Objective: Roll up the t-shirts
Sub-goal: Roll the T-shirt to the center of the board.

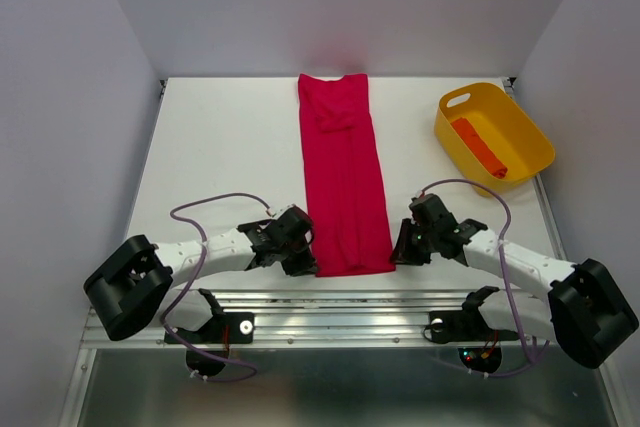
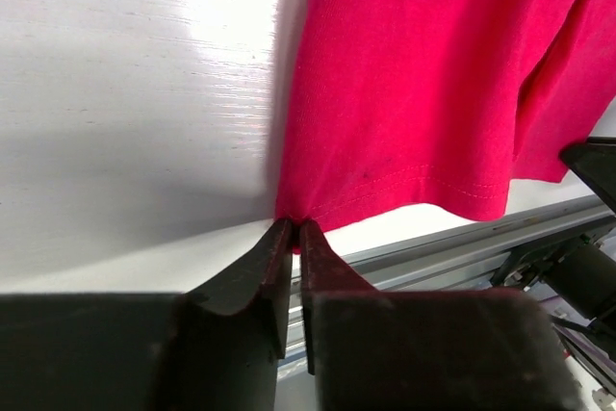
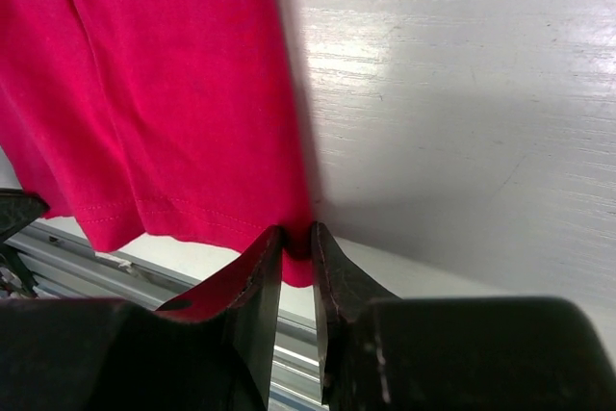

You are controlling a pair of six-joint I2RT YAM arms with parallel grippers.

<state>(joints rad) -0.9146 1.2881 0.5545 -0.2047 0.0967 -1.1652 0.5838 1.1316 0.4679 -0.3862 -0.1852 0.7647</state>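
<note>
L arm point(image 1: 215, 247) lies low along near edge of counter point(image 1: 225, 142), reaching in toward the middle. L jaws are pressed nearly together, pinching the near-L hem corner of the crimson t-shirt point(image 1: 345, 182). In the L wrist view a sliver of red cloth point(image 2: 433, 74) sits btwn the tips, w/ the stitched hem running off to the R.

The shirt lies flat mid-counter as a long narrow strip. Its collar end is at the far edge and its hem end at the near edge, just beside the metal rail point(image 1: 340, 305).

R jaws are still part open around the near-R hem corner, and in the R wrist view red cloth point(image 3: 173, 93) fills the slit btwn the tips. R arm point(image 1: 520, 262) comes in from the R side.

Far R of counter is a yellow plastic tub point(image 1: 537, 147), well apart from the shirt. An orange-red t-shirt roll point(image 1: 478, 145) lies inside it.
</note>
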